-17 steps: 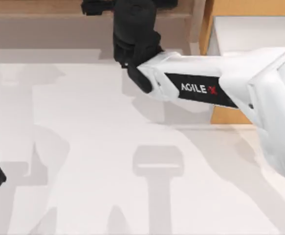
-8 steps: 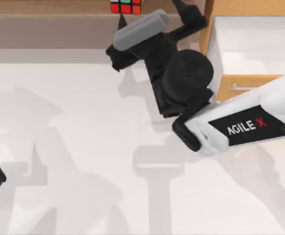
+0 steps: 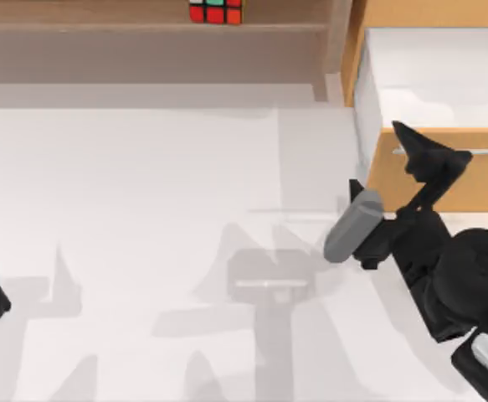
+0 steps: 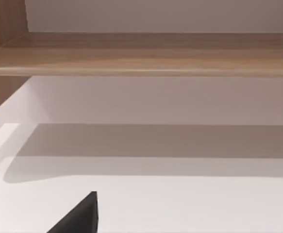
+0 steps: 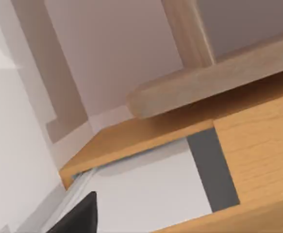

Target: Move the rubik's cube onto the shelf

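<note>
The rubik's cube is sitting on the shelf — light, rigid, slick-faced, best pinched across opposite flat sides. The right gripper is hanging spread open, empty, beside the drawer cabinet.

A long wooden shelf is running level across the left wrist view, its pale front edge catching the light. A wooden side panel is meeting it at one end. A grey recess is sitting beneath the board, casting a broad shadow band onto the white bench. One dark finger of the left pincer is jutting into the near edge of the frame, hanging over the bench, well apart from the shelf.
</note>
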